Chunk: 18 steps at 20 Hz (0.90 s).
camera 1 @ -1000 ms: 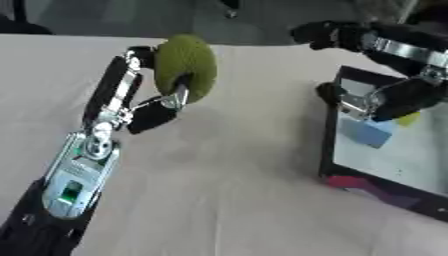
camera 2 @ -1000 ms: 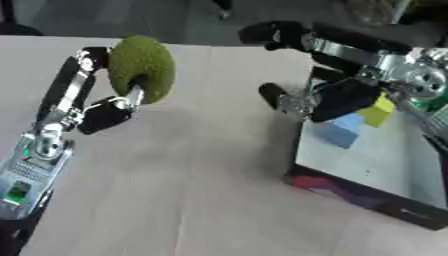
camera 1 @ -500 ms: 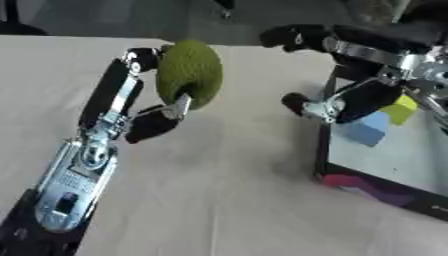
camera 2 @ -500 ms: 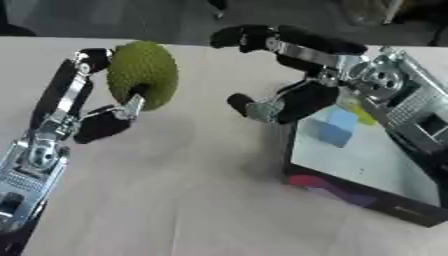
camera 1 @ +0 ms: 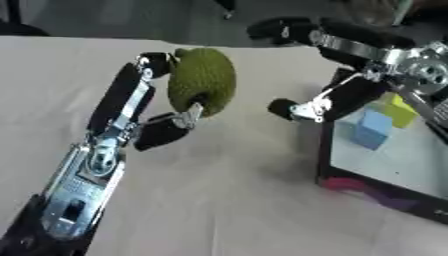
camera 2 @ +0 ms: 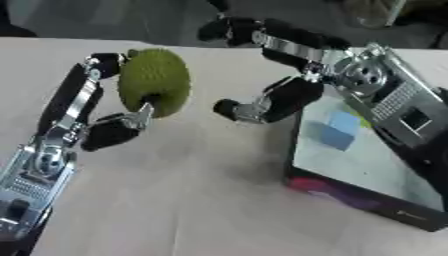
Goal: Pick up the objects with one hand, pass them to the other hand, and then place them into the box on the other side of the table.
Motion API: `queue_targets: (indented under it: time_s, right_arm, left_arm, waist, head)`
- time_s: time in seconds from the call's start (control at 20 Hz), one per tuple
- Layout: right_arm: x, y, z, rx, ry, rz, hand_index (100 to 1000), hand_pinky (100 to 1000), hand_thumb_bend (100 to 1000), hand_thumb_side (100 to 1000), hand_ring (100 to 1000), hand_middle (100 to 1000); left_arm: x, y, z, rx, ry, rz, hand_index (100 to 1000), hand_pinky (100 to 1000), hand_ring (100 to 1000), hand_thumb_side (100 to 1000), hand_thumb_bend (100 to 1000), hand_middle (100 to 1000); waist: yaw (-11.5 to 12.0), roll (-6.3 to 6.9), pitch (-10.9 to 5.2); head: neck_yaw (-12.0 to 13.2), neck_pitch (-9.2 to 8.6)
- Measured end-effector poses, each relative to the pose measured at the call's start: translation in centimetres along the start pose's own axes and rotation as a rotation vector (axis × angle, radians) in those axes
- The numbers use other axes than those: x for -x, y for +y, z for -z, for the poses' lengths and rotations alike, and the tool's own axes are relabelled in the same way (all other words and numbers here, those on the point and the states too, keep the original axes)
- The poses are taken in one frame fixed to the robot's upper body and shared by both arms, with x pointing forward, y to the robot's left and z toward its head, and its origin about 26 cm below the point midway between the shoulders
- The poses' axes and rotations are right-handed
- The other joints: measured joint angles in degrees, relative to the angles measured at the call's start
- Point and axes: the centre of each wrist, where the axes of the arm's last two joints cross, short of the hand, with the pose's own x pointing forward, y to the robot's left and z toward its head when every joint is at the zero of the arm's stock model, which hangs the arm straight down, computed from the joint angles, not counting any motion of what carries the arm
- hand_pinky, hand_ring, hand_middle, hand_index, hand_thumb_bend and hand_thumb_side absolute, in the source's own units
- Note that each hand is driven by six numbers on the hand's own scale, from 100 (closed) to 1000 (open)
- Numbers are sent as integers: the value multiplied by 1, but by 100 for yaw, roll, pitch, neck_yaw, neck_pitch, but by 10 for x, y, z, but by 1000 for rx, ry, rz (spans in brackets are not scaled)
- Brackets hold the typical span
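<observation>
Left hand (camera 1: 153, 112) is grasping the green ball (camera 1: 203, 86): fingers wrapped over the top and far side, thumb pinching from below. Ball is lifted clear of the table (camera 1: 219, 200), over its middle and a bit toward the far edge.

Right hand (camera 2: 289, 75) is spread wide, holding nothing, fingers arched above and thumb reaching low. It sits just beside the ball on the box side, gap visible, not touching.

Key relation: the ball lies straight to the left of the right hand's opening, about level with it. The ball is slightly egg-shaped, long axis close to vertical, tipped a little. Its right flank is bare, since the left hand's fingers sit on the top, left and underside. My read is that's the face the right hand should close on.

Box (camera 1: 385, 165) is at the table's right edge, dark rim, pale floor. A blue block (camera 1: 371, 129) and a yellow block (camera 1: 398, 110) are already inside near its far end.

Judgement: handover is about to happen; placing not yet started. Risk: the right thumb meeting the left thumb under the ball.
</observation>
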Motion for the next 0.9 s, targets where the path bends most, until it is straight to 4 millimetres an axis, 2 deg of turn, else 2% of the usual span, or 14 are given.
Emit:
queue_targets:
  time_s: [0.6, 0.9]
  right_arm:
    - [-1, 0, 2, -1, 70, 4, 958, 949, 318, 464, 1000, 969]
    - [-2, 2, 3, -17, 80, 17, 958, 950, 307, 465, 1000, 968]
  left_arm:
    - [-11, -3, 10, 20, -78, 33, 522, 769, 646, 206, 100, 484]
    - [-16, -8, 13, 35, -106, 39, 521, 769, 646, 204, 100, 484]
  waist:
    - [410, -74, 113]
    - [473, -121, 116]
  head:
    - [-128, -54]
    - [-178, -72]
